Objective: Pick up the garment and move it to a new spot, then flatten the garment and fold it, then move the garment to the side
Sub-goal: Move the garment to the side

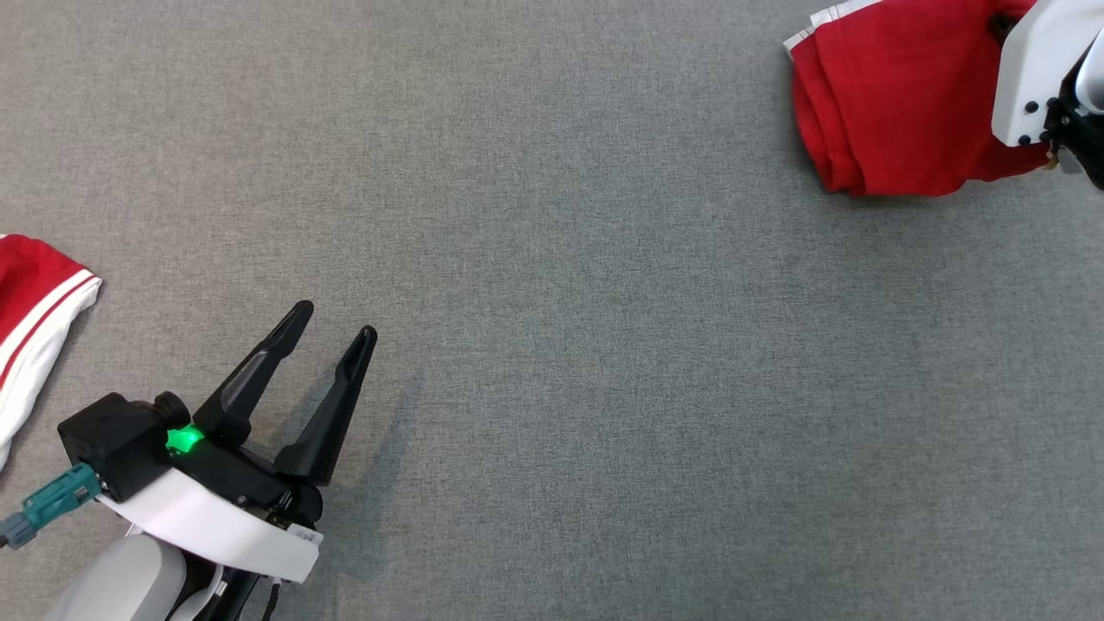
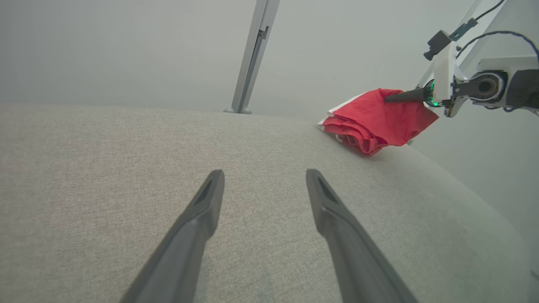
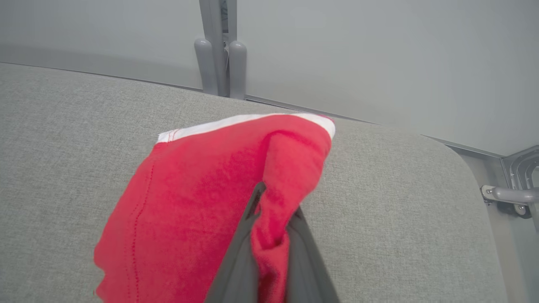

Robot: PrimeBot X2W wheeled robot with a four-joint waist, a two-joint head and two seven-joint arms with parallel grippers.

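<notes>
Garment [image 1: 897, 95], bunched, white hem pointing away, pinched by right gripper [image 3: 276, 202]; left gripper [image 1: 335, 319] gapes empty.

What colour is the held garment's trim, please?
White trim on the red garment; it shows best in the right wrist view.

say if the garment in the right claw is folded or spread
Folded: the red garment is a compact bundle, layers stacked at its edge, pinched by the right claw.

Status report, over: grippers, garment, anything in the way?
Right gripper shut on red garment, far right. Left gripper open, holding nothing. Another red-and-white cloth at left edge.
</notes>
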